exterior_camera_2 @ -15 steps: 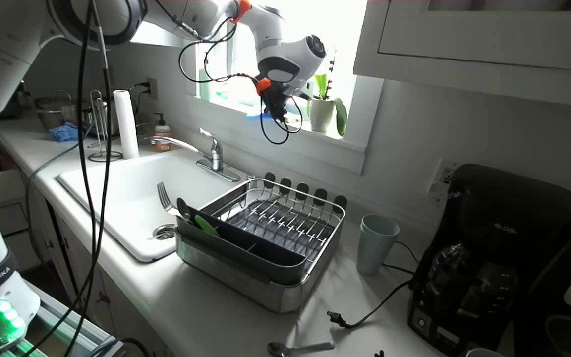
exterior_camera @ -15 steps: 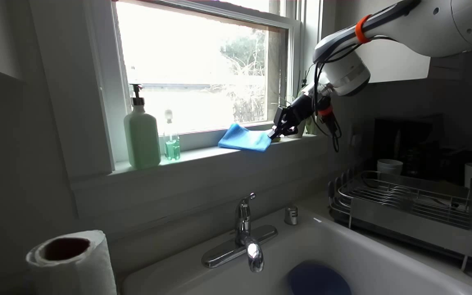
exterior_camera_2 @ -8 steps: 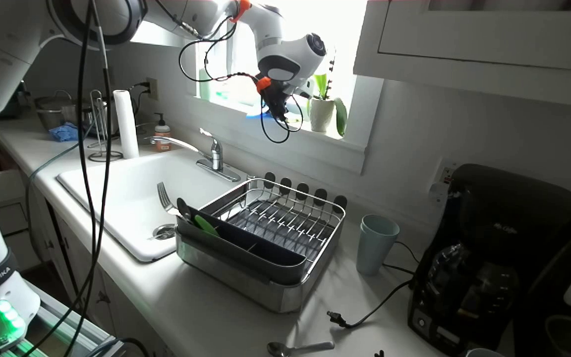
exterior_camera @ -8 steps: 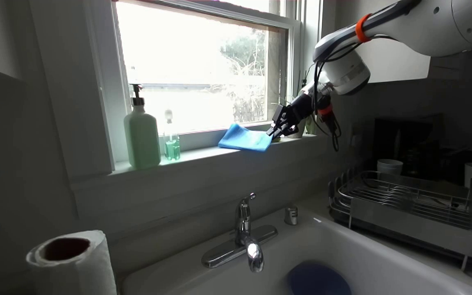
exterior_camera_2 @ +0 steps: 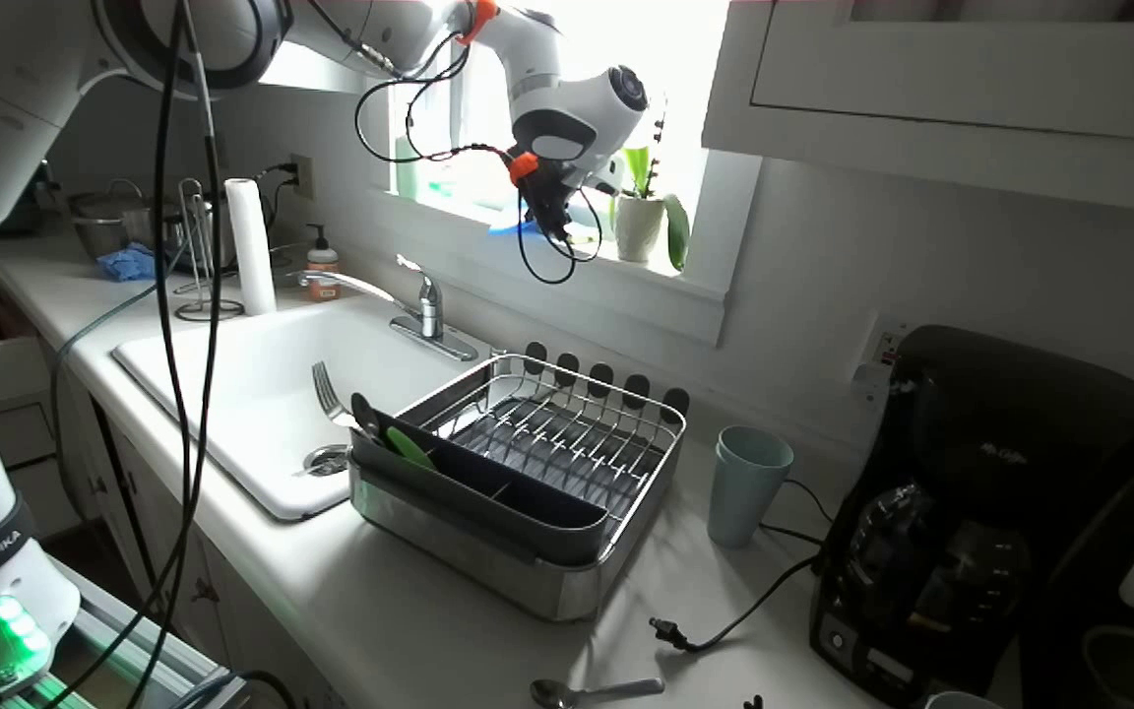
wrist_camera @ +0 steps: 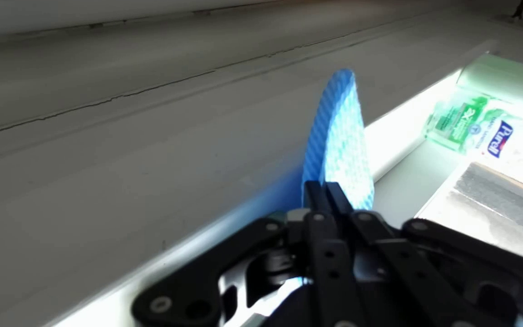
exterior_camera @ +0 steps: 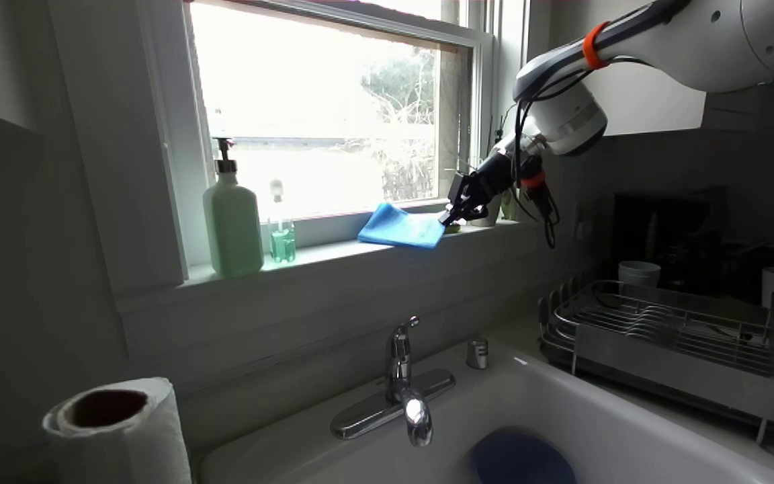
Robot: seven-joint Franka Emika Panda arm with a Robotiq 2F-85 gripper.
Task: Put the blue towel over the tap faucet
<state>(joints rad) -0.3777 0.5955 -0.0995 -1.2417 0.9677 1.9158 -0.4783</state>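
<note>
**Gripper (wrist_camera: 323, 187) clenching blue towel (exterior_camera: 400, 228) at the window sill (exterior_camera: 326, 253)**

Gripper is grasping the towel — fingers (wrist_camera: 313, 193) are sitting nearly together in the wrist view, with the towel poking out past the tips. Towel is jutting out folded, running from the fingertips across the sill in front of the bright window (exterior_camera: 320, 101); cannot tell whether it is touching the sill. In an exterior view the arm (exterior_camera_2: 567, 108) and gripper are mostly hiding it.

Right by the fingertips something yellow-green (exterior_camera: 453, 229) is sitting on the sill, too small to tell. A potted plant (exterior_camera_2: 639, 231) is standing near the gripper, same sill. Farther along, the Purell bottle (wrist_camera: 475, 127) is standing upright, and a green pump bottle (exterior_camera: 232, 228) is standing just beside it.

Below the sill, well apart from the towel, the faucet (exterior_camera: 398, 363) is standing at the back of the sink (exterior_camera_2: 262, 379), spout (exterior_camera: 418, 420) pointing out over the basin. A dark blue item (exterior_camera: 525, 460) is lying in there, cut off by the frame.

Dish rack (exterior_camera_2: 572, 591) is sitting on the counter (exterior_camera_2: 409, 611) beside the sink — a fork (exterior_camera_2: 329, 392) and a green utensil (exterior_camera_2: 409, 448) are leaning in its caddy (exterior_camera_2: 488, 522).

Farther out, a pale cup (exterior_camera_2: 749, 492) is standing near the rack, a coffee maker (exterior_camera_2: 1010, 492) beyond it, and a spoon (exterior_camera_2: 552, 693) is lying on the counter. Toward the sink's other end, a paper towel roll (exterior_camera_2: 250, 246) is standing; a crumpled blue cloth (exterior_camera_2: 127, 263) is lying past it.
</note>
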